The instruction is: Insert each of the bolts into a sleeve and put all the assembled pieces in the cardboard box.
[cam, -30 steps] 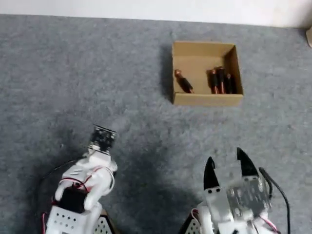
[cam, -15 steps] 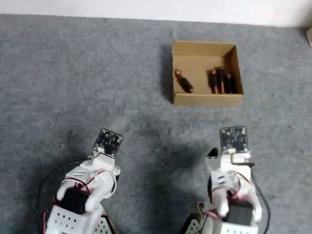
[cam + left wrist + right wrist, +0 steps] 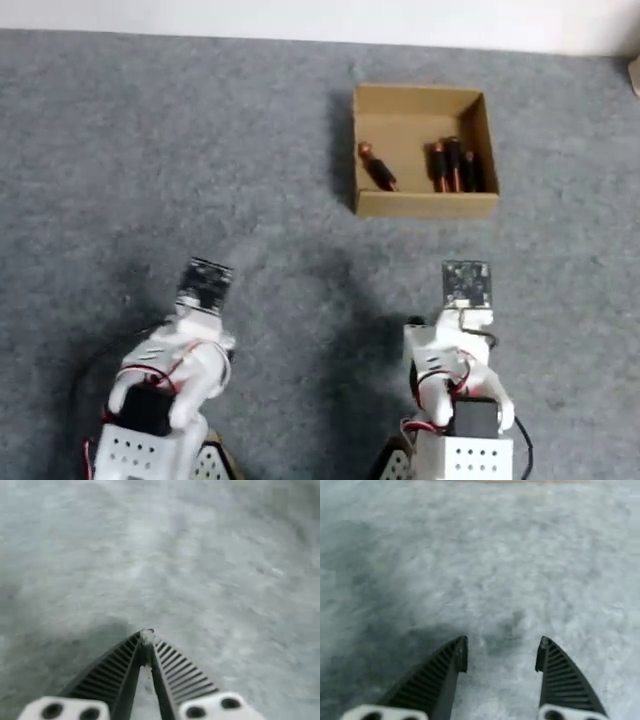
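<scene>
The cardboard box (image 3: 372, 110) sits at the back right of the grey carpet. Inside it lie several copper bolts in dark sleeves: one (image 3: 377, 167) near its left wall, a cluster (image 3: 455, 165) toward its right wall. Both arms are folded back at the front edge, well short of the box. The left arm (image 3: 170, 370) is at the front left; its gripper (image 3: 146, 636) is shut with nothing in it, over bare carpet. The right arm (image 3: 455, 370) is at the front right; its gripper (image 3: 502, 654) is open and empty over bare carpet.
Grey carpet (image 3: 200, 150) covers the whole table. A pale wall strip (image 3: 300, 18) runs along the far edge. Each arm carries a small dark camera board (image 3: 204, 283) on its wrist.
The right arm has folded down from pointing its black fingers up at the camera to a tucked pose. The left arm has shifted only slightly.
</scene>
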Available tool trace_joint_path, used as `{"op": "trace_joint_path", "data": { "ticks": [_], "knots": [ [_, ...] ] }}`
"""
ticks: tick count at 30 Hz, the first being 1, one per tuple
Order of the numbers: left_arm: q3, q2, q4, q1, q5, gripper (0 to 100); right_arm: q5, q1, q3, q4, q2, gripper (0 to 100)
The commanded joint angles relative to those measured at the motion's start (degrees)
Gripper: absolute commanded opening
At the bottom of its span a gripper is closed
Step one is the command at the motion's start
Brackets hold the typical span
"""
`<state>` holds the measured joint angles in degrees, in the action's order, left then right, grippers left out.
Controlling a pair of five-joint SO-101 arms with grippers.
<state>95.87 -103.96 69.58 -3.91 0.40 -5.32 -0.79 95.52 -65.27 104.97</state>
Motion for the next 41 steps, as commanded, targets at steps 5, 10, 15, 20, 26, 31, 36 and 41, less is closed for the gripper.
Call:
{"op": "trace_joint_path", "data": {
  "ticks": [5,10,15,20,26,31,36,41],
  "knots": [
    [1.36,-0.4,5.71,2.86,-0.18,1,0.44,-1.8,6.37,-5.49,0.13,20.9],
    [1.36,-0.4,6.42,8.04,-0.18,1,0.53,2.95,6.37,-5.93,0.04,20.9],
    [1.36,-0.4,6.42,8.66,-0.26,1,0.53,3.03,6.37,-5.93,0.04,20.9],
    [1.36,-0.4,6.42,8.57,-0.18,1,0.53,3.03,6.37,-5.93,0.04,20.9],
    [1.36,-0.4,6.42,8.48,-0.09,1,0.53,3.03,6.37,-5.93,0.04,20.9],
    [1.36,-0.4,6.42,8.57,-0.09,1,0.53,3.03,6.37,-5.93,0.04,20.9],
    [1.36,-0.4,6.42,8.57,-0.09,1,0.53,3.03,6.37,-5.93,0.04,20.9],
    [1.36,-0.4,6.42,8.57,-0.09,1,0.53,3.03,6.37,-5.93,0.04,20.9]
  ]
}}
